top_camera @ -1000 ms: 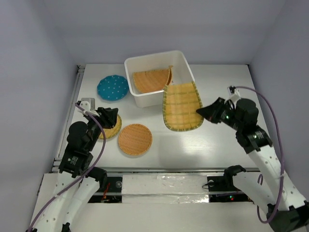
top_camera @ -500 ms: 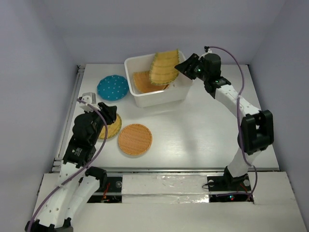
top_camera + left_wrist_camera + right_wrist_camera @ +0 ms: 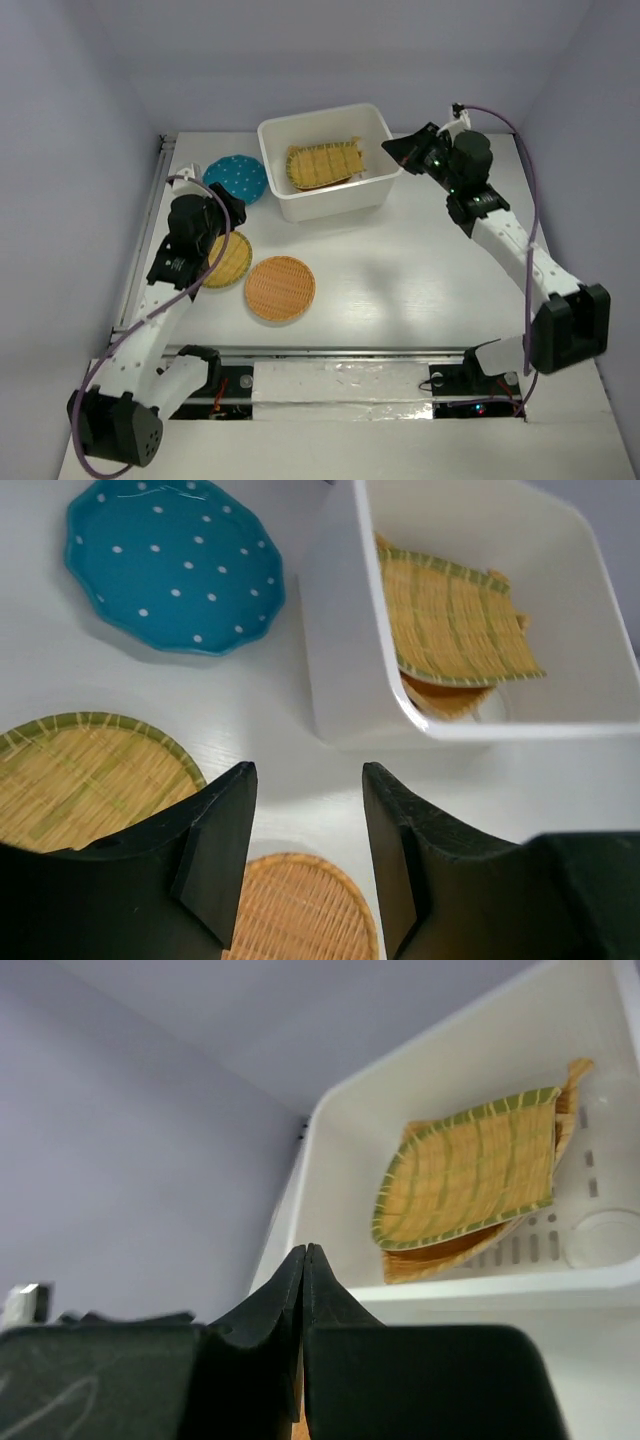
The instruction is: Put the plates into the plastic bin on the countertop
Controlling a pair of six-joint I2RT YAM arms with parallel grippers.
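The white plastic bin (image 3: 335, 203) stands at the back of the countertop (image 3: 420, 270). In it a yellow-green scoop-shaped plate (image 3: 322, 163) (image 3: 475, 1170) lies on an orange woven plate (image 3: 450, 1250) (image 3: 445, 698). Outside the bin, a teal dotted plate (image 3: 235, 178) (image 3: 175, 565) sits to its left. A round yellow-green plate (image 3: 226, 260) (image 3: 85, 775) and a round orange plate (image 3: 280, 288) (image 3: 295, 910) lie nearer. My left gripper (image 3: 232, 205) (image 3: 305, 775) hovers open and empty between the teal and yellow-green plates. My right gripper (image 3: 392, 148) (image 3: 305, 1250) is shut and empty just right of the bin's rim (image 3: 480, 1285).
Grey walls close in the table at the back and both sides. A metal rail (image 3: 150, 215) runs along the left edge. The right arm's cable (image 3: 525, 190) loops over the right half of the table.
The right gripper let the scoop-shaped plate drop into the bin, drew back to the right and shut. The left arm reached forward toward the teal plate, its jaws a little wider.
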